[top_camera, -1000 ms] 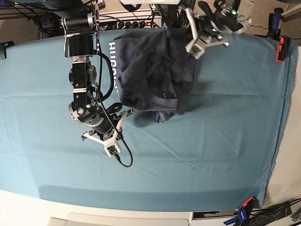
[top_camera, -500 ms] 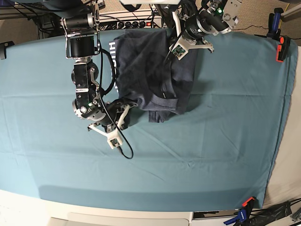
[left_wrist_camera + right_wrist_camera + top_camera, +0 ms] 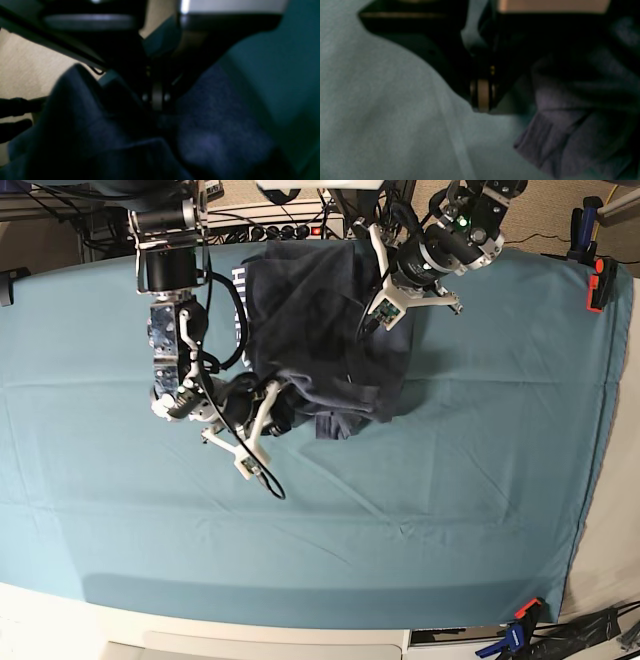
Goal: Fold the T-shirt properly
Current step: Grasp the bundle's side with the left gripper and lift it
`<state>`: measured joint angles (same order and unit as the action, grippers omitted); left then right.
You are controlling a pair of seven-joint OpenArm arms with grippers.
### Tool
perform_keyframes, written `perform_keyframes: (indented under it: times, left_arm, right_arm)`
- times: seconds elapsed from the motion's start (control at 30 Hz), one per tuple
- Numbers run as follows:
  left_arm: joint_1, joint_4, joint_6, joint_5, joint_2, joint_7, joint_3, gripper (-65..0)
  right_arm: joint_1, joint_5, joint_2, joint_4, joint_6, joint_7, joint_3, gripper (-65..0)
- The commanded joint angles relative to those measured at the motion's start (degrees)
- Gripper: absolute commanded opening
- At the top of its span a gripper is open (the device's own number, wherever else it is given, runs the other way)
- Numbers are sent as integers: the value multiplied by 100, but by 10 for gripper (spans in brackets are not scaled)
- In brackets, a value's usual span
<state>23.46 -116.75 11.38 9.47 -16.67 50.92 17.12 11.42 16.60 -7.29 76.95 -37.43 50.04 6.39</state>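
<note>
Both clenched, the left gripper [image 3: 372, 308] at one o'clock and right gripper [image 3: 272, 402] at nine are working the T-shirt [image 3: 310, 330], risking bunched folds.

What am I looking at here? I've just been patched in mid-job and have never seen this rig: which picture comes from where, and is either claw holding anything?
It is a two-armed robot bent over a table cloth. The base view looks down from above; the other two pictures come from cameras on the wrists, close and blurry. A dark T-shirt lies partly folded at the far edge. The right gripper, on the base view's left, sits shut at the shirt's near left corner. The left gripper is shut and raised over the shirt's far right part. Whether either actually pinches cloth, the pictures do not show.
</note>
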Motion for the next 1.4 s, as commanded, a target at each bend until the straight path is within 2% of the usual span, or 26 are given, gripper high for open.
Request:
perform_keyframes:
  times: [0.0, 0.17, 0.37, 0.6, 0.83, 0.97, 1.07, 1.37]
  left_arm:
    - [17, -76, 4, 35, -2, 57, -4, -650]
    - [39, -98, 0, 96, -35, 815, -4, -650]
    - [256, -503, 50, 120, -164, 955, -4, -650]
    - [737, -994, 48, 122, -240, 796, -4, -650]
    - [748, -973, 44, 120, -236, 345, -4, -650]
    - [745, -925, 28, -76, -238, 321, -4, -650]
    - [745, -809, -116, -181, -238, 304, -4, -650]
    - [699, -557, -114, -249, -238, 168, -4, -650]
  right_arm:
    - [9, -144, -127, 42, -24, 216, -7, -650]
    - [-31, -140, -487, 42, -22, 186, -7, -650]
    - [-28, -140, -688, 42, -17, 118, -7, -650]
    - [-28, -114, -667, 42, -17, -116, -7, -650]
    - [-31, -96, -667, 42, -20, -166, -7, -650]
    - [-28, -96, -667, 42, -17, -173, -7, -650]
    - [-28, -96, -667, 42, -17, -192, -7, -650]
    - [-28, 98, -667, 42, -22, -199, -7, -650]
